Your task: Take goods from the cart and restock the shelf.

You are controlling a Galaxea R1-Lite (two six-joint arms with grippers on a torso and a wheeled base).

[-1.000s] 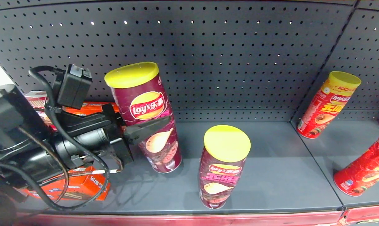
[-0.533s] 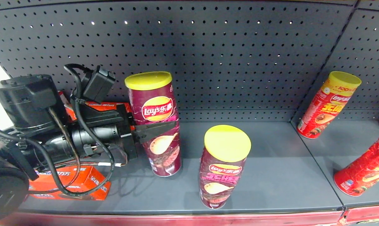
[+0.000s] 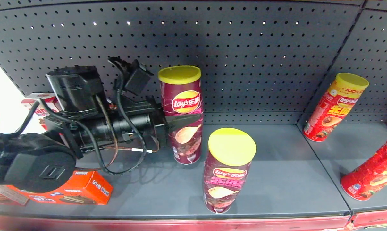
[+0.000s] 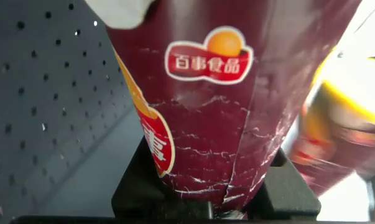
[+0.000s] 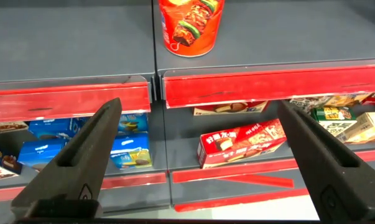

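Can [image 3: 180,96] is upright mid-frame, pinched at its waist by your left hand [image 3: 184,123], behind the front can [image 3: 227,179]: you're placing it, so seat it flat on the shelf [image 3: 286,179], then release.

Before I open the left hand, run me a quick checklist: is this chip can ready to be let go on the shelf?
1. Left hand shut on the held can: ok.
2. Held can upright, lid on top: ok.
3. Its base resting on the shelf: cannot tell; the base is low but contact is not visible.
4. Apart from the standing can in front of it: ok, a gap shows.
5. Right hand open and empty: ok.
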